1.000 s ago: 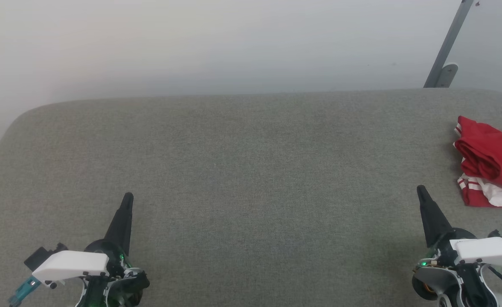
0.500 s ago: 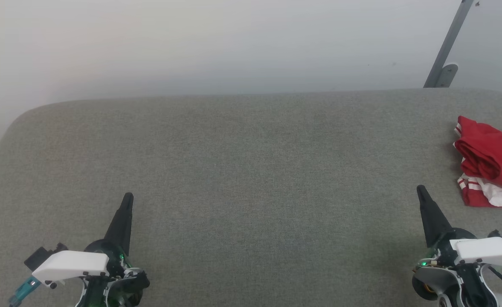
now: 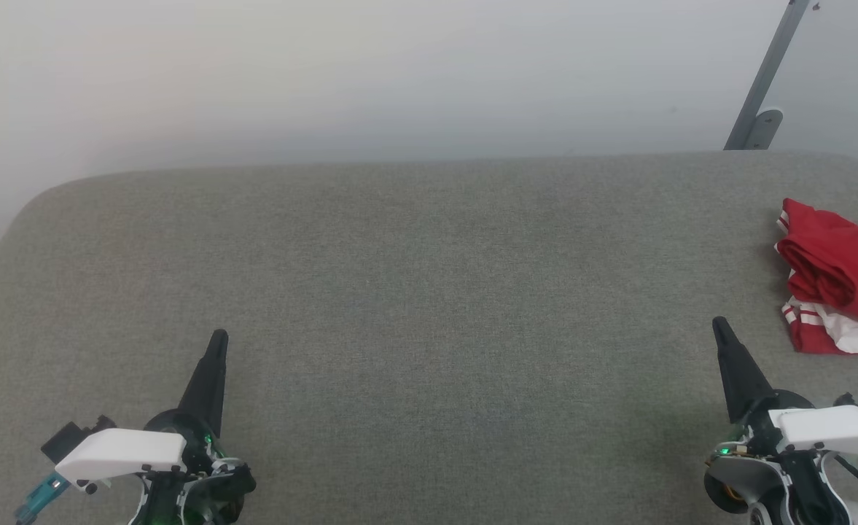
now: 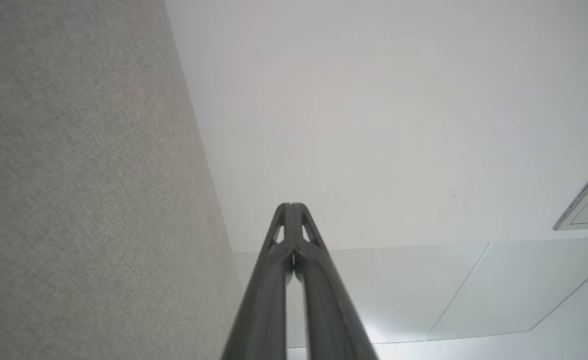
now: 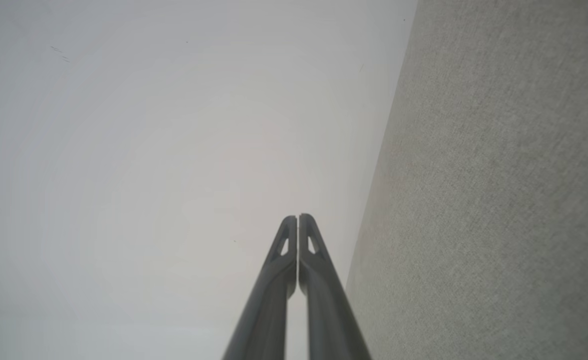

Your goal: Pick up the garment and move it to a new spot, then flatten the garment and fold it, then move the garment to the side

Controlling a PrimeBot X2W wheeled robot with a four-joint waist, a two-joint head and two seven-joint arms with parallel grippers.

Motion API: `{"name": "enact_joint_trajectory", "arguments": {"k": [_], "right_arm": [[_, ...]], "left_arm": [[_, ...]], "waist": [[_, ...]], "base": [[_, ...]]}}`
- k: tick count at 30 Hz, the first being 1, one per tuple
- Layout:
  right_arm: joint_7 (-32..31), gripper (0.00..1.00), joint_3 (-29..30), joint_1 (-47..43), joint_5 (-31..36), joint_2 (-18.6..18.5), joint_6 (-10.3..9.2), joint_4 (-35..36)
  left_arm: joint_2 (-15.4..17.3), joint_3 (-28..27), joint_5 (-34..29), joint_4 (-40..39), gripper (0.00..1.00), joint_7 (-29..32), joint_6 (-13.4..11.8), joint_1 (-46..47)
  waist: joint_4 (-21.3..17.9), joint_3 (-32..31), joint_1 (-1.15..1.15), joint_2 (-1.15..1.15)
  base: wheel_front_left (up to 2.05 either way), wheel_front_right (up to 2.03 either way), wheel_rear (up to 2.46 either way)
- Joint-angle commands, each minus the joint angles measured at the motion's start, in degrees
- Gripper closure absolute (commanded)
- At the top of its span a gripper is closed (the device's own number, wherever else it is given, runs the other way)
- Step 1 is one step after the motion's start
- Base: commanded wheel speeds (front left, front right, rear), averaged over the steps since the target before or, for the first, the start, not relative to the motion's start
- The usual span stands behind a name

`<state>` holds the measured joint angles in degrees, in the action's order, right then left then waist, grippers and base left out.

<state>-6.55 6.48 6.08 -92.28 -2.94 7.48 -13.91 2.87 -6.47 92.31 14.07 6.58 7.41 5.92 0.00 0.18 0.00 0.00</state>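
The garment [image 3: 837, 273], red with white and striped trim, lies folded at the right edge of the grey padded table [image 3: 414, 292], partly cut off by the head view's border. My right gripper [image 3: 719, 324] rests at the lower right, shut and empty, a short way left of and nearer than the garment. At the lower left my left gripper [image 3: 219, 337] is shut and empty too, far from the garment. In the left wrist view the left gripper [image 4: 291, 206] has its fingers pressed together; the right gripper [image 5: 297, 217] looks the same in its own wrist view.
A pale wall [image 3: 370, 73] rises behind the table's far edge. A grey metal bracket [image 3: 764, 87] leans against it at the upper right. The table's rounded left corner [image 3: 28, 211] falls away to a dark floor strip.
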Motion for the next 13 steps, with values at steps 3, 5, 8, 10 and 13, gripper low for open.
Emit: {"name": "enact_joint_trajectory", "arguments": {"k": [3,5,8,10,13], "right_arm": [[-0.1,1.0,0.1,0.3,-0.3,0.2,0.02,-0.2],[-0.1,1.0,0.1,0.3,-0.3,0.2,0.02,-0.2],[0.0,1.0,0.1,0.3,-0.3,0.2,0.02,-0.2],[-0.1,1.0,0.1,0.3,-0.3,0.2,0.02,-0.2],[-0.1,1.0,0.1,0.3,-0.3,0.2,0.02,-0.2]], "left_arm": [[-0.2,-0.1,0.2,0.0,1.0,0.1,0.1,0.7],[-0.2,-0.1,0.2,0.0,1.0,0.1,0.1,0.7],[-0.2,-0.1,0.2,0.0,1.0,0.1,0.1,0.7],[-0.2,-0.1,0.2,0.0,1.0,0.1,0.1,0.7],[-0.2,-0.1,0.2,0.0,1.0,0.1,0.1,0.7]], "waist": [[0.0,0.0,0.0,0.0],[0.0,0.0,0.0,0.0],[0.0,0.0,0.0,0.0],[0.0,0.0,0.0,0.0],[0.0,0.0,0.0,0.0]], "base": [[0.0,0.0,0.0],[0.0,0.0,0.0],[0.0,0.0,0.0],[0.0,0.0,0.0],[0.0,0.0,0.0]]}}
